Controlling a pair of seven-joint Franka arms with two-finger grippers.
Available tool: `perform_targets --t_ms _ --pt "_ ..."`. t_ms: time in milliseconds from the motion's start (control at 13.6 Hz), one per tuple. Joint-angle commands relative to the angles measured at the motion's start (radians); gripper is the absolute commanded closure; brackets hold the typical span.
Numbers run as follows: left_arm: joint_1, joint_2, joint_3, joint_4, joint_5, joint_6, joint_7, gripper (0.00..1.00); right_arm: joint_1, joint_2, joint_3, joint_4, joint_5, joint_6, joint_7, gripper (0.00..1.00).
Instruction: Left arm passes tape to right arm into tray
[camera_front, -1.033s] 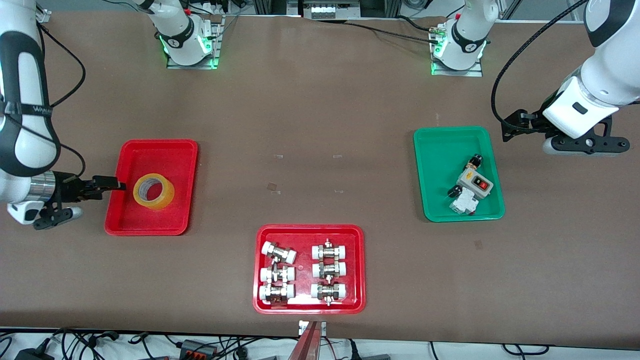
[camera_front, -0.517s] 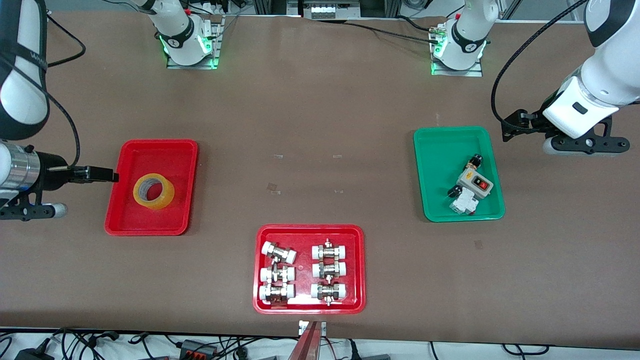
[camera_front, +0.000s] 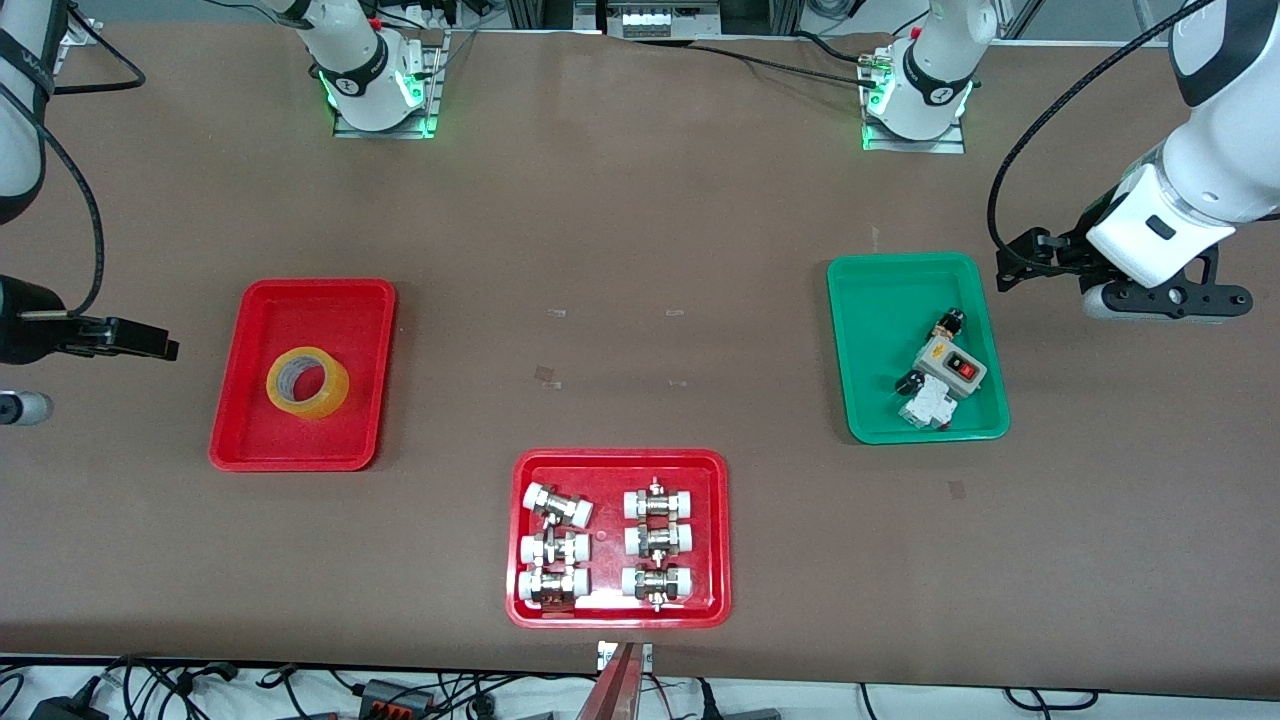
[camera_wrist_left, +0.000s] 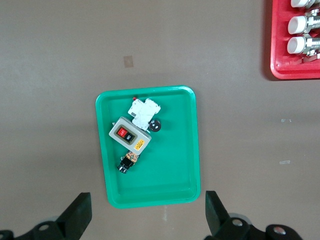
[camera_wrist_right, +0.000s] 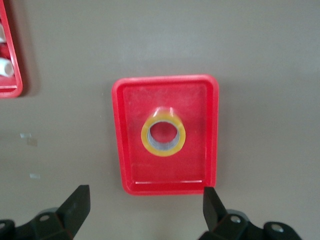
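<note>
The yellow tape lies flat in the plain red tray, with nothing holding it. In the right wrist view the tape sits in the middle of the tray. My right gripper is open and empty, up over the table beside the tray at the right arm's end; its jaws stand wide apart. My left gripper is open and empty, over the table beside the green tray at the left arm's end.
A green tray holds a grey switch box and small parts; it also shows in the left wrist view. A red tray of metal pipe fittings sits nearest the front camera, mid-table.
My right gripper has drawn back from the red tray's edge toward the right arm's end of the table. The tape stays in the tray. The left arm has barely shifted.
</note>
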Motion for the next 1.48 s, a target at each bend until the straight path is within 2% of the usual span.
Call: perform_targets --t_ms 0,295,443,664,886,1255,1402 --pt "0.008 0.009 0.000 0.029 0.045 -0.004 0.021 0.00 0.005 -0.017 0.003 0.004 -0.013 0.033 0.016 0.00" --pt "0.008 -0.004 -0.002 0.025 0.061 -0.013 0.006 0.00 -0.068 -0.099 0.063 -0.105 -0.016 0.132 -0.002 0.00" --pt "0.016 -0.010 0.002 0.011 0.054 -0.018 0.009 0.00 -0.071 -0.126 0.064 -0.143 -0.019 0.148 -0.002 0.00" --pt "0.034 -0.010 0.002 0.014 0.046 -0.038 0.008 0.00 -0.077 -0.207 0.067 -0.263 -0.025 0.214 -0.008 0.00" --pt "0.028 -0.011 -0.005 0.025 0.046 -0.040 0.008 0.00 -0.065 -0.261 0.067 -0.335 -0.062 0.232 -0.010 0.00" --pt "0.026 -0.013 -0.017 0.029 0.047 -0.056 0.008 0.00 -0.062 -0.384 0.067 -0.539 -0.086 0.303 -0.048 0.00" --pt "0.028 -0.013 -0.017 0.031 0.047 -0.056 0.009 0.00 -0.061 -0.425 0.067 -0.589 -0.080 0.306 -0.042 0.00"
